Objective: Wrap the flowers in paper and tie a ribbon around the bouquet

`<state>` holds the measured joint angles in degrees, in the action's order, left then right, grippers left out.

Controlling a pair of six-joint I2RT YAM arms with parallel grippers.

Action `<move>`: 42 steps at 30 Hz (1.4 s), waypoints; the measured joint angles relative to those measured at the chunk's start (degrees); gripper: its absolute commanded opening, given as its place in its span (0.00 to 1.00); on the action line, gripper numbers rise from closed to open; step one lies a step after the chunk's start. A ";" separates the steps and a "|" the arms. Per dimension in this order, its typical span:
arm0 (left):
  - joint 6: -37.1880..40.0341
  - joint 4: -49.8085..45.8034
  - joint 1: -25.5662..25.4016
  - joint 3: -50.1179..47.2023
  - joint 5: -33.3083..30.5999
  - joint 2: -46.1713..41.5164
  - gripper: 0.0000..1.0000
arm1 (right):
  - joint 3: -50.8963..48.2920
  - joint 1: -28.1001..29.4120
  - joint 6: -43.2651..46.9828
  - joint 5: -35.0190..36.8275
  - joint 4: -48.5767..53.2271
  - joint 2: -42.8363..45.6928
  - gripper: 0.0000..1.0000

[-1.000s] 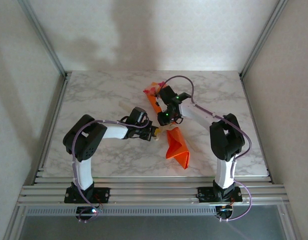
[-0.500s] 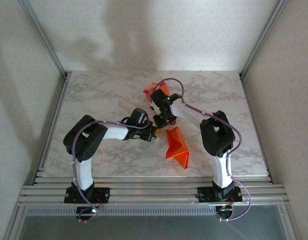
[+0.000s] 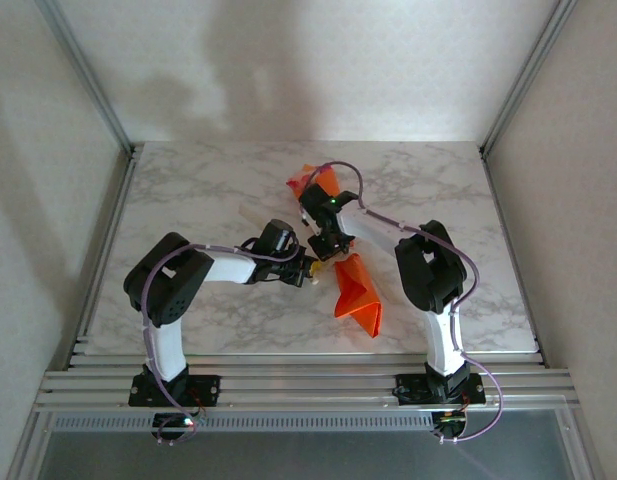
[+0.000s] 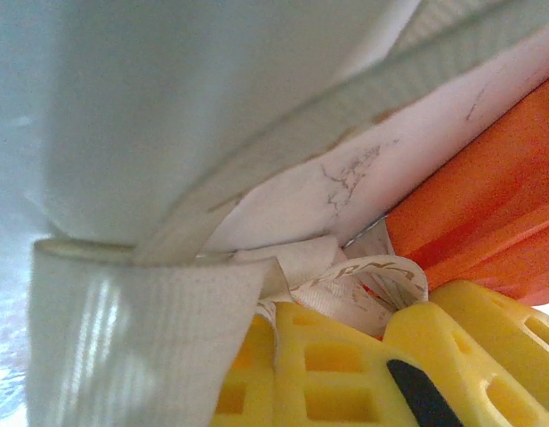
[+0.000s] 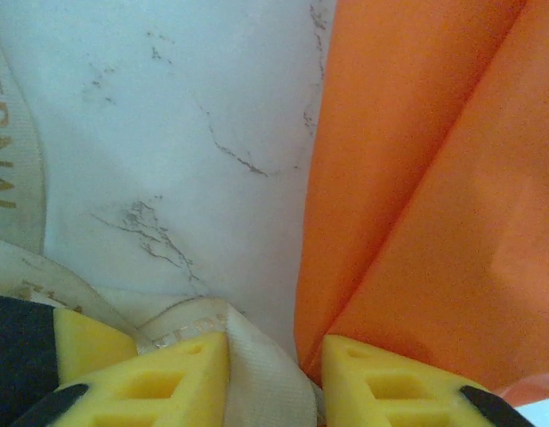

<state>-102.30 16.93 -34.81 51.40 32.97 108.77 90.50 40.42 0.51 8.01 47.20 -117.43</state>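
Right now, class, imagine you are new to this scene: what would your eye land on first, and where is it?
The bright orange paper jumps out against the pale marble table, folded near the table's middle, with pink flowers at its far end. Both grippers meet over its middle: the left gripper is shut on the cream ribbon, while the right gripper stands open with ribbon between its fingers.

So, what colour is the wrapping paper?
The paper is plain bright orange, with no pattern. The right wrist view shows it best.
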 measured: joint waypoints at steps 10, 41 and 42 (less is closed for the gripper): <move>-0.63 -0.02 -0.04 -0.81 -0.07 -0.74 0.00 | -0.09 1.18 0.35 2.69 0.28 -0.02 0.31; -3.69 1.20 0.39 1.33 -1.31 -3.76 0.00 | -2.14 -5.68 -7.87 -1.27 -3.06 9.40 0.00; -3.15 0.81 0.48 2.36 -1.31 -3.76 0.00 | -2.60 -6.62 -8.39 -2.10 -3.28 9.86 0.00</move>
<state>-105.45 17.74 -34.33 53.76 31.66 105.01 87.90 33.80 -7.88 5.91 43.92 -107.57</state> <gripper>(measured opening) 0.034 0.040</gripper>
